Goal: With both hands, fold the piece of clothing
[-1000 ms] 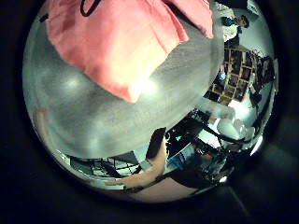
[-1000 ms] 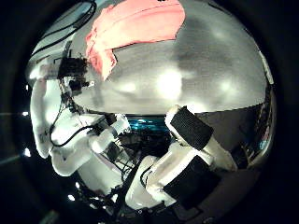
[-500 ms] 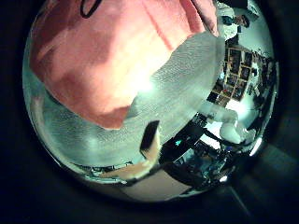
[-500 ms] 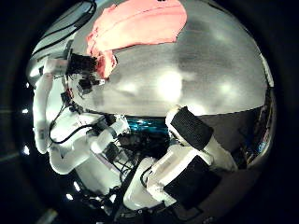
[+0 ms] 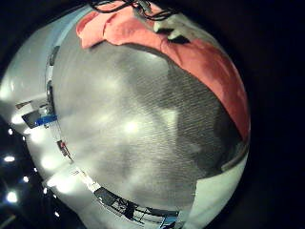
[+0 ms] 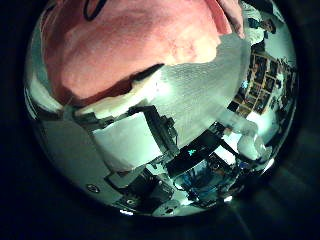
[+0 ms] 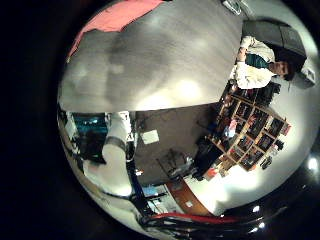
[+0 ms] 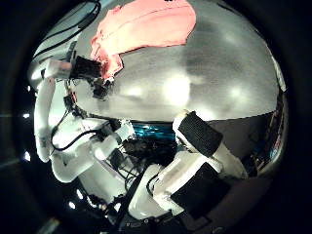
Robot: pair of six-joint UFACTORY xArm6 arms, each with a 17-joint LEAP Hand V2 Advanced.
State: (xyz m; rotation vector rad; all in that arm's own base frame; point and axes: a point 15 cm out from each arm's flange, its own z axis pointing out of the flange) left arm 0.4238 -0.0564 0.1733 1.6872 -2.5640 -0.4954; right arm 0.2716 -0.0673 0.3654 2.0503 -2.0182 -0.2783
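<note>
garment: pink cloth [image 8: 146, 27] lies flat on grey surface [image 8: 195, 83], far side | left hand [image 8: 88, 70]: at cloth's edge, about 8 o'clock of it, grip cannot be told | right hand [image 8: 190, 161]: well apart over bare surface, fingers relaxed, holding nothing

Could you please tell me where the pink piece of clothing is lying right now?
The pink cloth garment lies on the grey table, close under the left hand, whose palm views it largely fills; the right palm sees it farther off.

Pink piece of clothing [image 8: 146, 27] — rumpled, spread flat on the grey table [image 8: 195, 78].
</note>
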